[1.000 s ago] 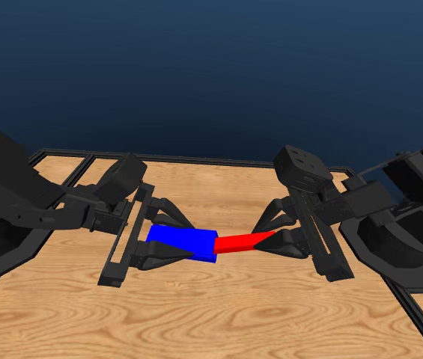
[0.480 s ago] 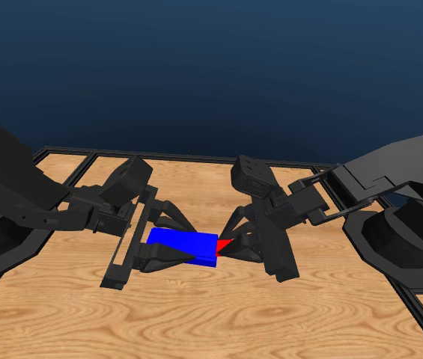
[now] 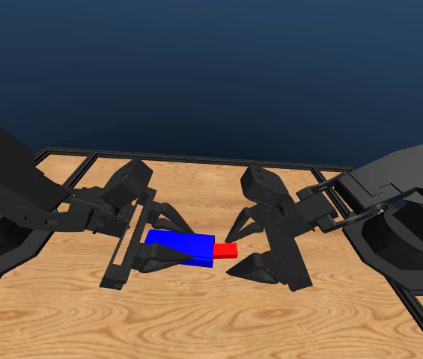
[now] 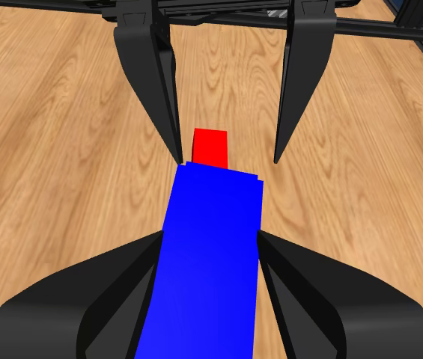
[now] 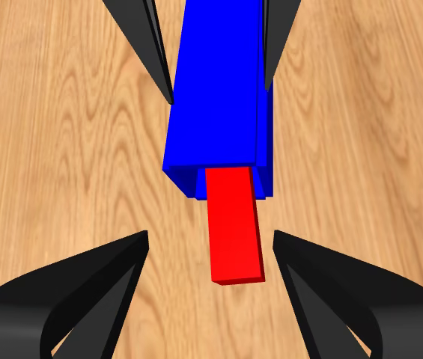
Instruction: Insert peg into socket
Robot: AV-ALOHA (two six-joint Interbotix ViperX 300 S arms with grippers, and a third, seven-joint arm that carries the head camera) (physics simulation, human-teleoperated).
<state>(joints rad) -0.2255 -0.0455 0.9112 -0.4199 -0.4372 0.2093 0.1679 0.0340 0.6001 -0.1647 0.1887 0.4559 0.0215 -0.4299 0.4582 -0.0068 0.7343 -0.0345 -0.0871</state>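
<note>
Nearest, my right pincer [image 3: 250, 246] stands spread, its jaws on either side of the red bar [image 3: 225, 250] with clear gaps in the right wrist view, touching nothing. Bar's exposed end sticks out of the blue block [image 3: 183, 247]; the rest sits inside the block's open end. Block is lifted off the wooden surface [image 3: 218, 321], lying roughly level. My left pincer [image 3: 171, 238] pinches the block, jaws pressed to its two long sides. From the left wrist, only a short red stub shows past the block's far end, between the right pincer's tips.
</note>
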